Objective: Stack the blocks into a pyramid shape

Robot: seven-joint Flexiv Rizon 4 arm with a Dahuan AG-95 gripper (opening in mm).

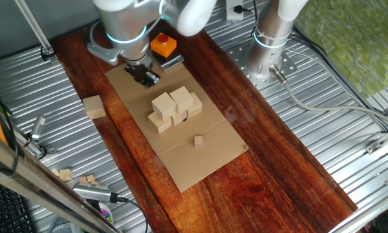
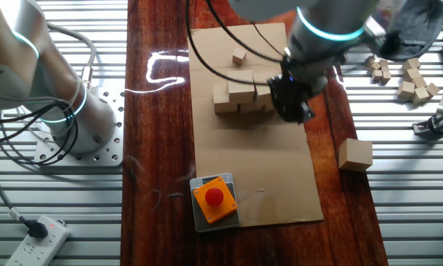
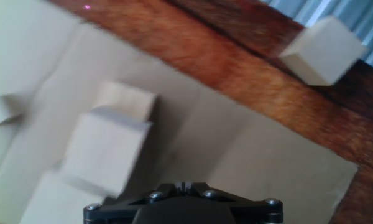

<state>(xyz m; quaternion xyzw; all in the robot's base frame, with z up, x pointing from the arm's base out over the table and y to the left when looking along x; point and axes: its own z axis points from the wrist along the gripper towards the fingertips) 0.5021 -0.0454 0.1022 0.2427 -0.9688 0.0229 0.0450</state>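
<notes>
Several pale wooden blocks stand clustered in two layers on a cardboard sheet; the other fixed view shows the same pile. One more block lies alone on the dark wood off the sheet's edge, also visible as the lone block and, in the hand view, the lone block. My gripper hovers over the sheet between the pile and the orange box, fingers together and holding nothing. The hand view shows the gripper just past the pile's blurred blocks.
An orange box with a red button sits at the sheet's end behind the gripper. A tiny wooden cube lies on the sheet beyond the pile. Small wood pieces and tools lie on the metal table. A second arm's base stands nearby.
</notes>
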